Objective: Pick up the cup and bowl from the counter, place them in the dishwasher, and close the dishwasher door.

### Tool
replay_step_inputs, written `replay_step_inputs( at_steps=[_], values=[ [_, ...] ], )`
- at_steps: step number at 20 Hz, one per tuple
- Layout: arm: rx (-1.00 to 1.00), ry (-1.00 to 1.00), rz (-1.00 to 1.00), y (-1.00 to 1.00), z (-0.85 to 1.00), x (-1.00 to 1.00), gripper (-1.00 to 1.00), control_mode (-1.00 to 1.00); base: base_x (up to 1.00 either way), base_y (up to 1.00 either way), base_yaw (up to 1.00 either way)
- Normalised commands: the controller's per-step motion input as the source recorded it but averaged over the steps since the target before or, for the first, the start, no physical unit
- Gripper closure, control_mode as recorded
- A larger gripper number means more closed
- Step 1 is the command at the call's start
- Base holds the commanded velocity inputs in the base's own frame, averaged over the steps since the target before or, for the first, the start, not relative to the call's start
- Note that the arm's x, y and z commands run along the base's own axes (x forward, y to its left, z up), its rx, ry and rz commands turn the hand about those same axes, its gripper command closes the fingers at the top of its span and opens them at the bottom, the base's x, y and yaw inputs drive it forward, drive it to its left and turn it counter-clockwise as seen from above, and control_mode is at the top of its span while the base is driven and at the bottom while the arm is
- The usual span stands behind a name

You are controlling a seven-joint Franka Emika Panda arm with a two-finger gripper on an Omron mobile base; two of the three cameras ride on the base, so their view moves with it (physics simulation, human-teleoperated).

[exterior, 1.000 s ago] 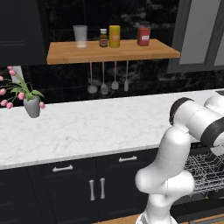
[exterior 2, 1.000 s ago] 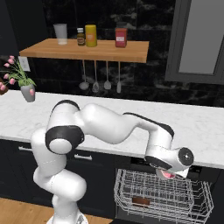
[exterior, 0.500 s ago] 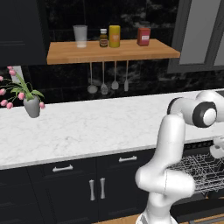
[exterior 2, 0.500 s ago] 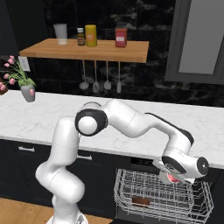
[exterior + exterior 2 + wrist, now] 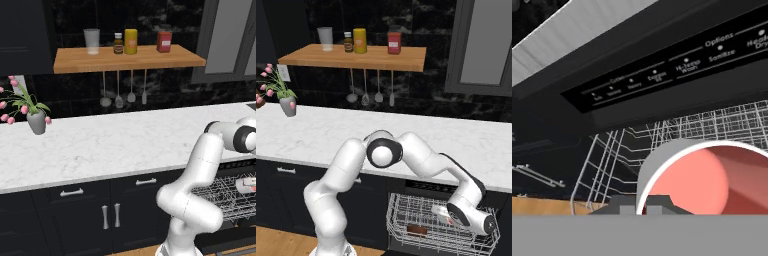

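Over the pulled-out rack of the dishwasher (image 5: 442, 222), low at the right, the hand (image 5: 445, 213) is pinching the cup (image 5: 704, 180) by its rim, so the loading step is underway; next it needs lowering, then letting go between the wires.

I see the cup (image 5: 704, 182) salmon-red inside with a white rim and grey outer wall, above the grey wire rack (image 5: 406, 215). The counter (image 5: 110, 145) is white marble with faint grey veins; the dishwasher (image 5: 662, 75) panel is black with pale lettering.
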Motion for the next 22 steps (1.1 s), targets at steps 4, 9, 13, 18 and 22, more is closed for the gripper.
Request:
replay_step_inputs(
  at_steps=[4, 9, 13, 18, 22],
  values=[
    [-0.04, -0.07, 0.11, 0.1, -0.01, 0.02, 1.0, -1.0, 0.0, 0.0, 0.0],
    [-0.09, 0.19, 0.03, 0.03, 0.04, 0.46, 1.0, -1.0, 0.0, 0.0, 0.0],
    [-0.06, 0.34, 0.0, 0.0, -0.11, 0.59, 1.0, -1.0, 0.0, 0.0, 0.0],
    [0.0, 0.32, -0.02, 0.0, -0.05, 0.17, 1.0, -1.0, 0.0, 0.0, 0.0],
    [0.0, 0.12, -0.05, 0.0, -0.43, 0.03, 1.0, -1.0, 0.0, 0.0, 0.0]
  ],
)
